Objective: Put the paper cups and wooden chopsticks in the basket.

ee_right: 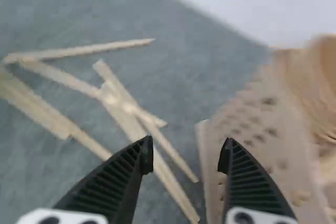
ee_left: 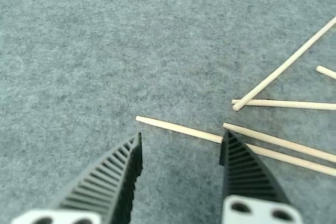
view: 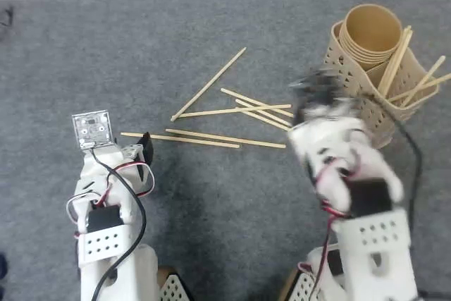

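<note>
High view shows paper cups [view: 371,29] stacked in the basket [view: 350,70], six chopsticks [view: 232,111] on the desk [view: 106,54]. Left pincer [ee_left: 182,135] and right pincer [ee_right: 187,140] gape empty.

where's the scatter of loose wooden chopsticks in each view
High view: loose wooden chopsticks at centre, beside the tan plastic basket.
Left wrist view: chopsticks just past the left gripper.
Right wrist view: chopsticks beside the basket.
Shared landmark: grey carpet.

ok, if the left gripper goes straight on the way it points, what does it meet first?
Probably the nearest chopstick, lying across just ahead of the open left gripper; depth is unclear.
</note>
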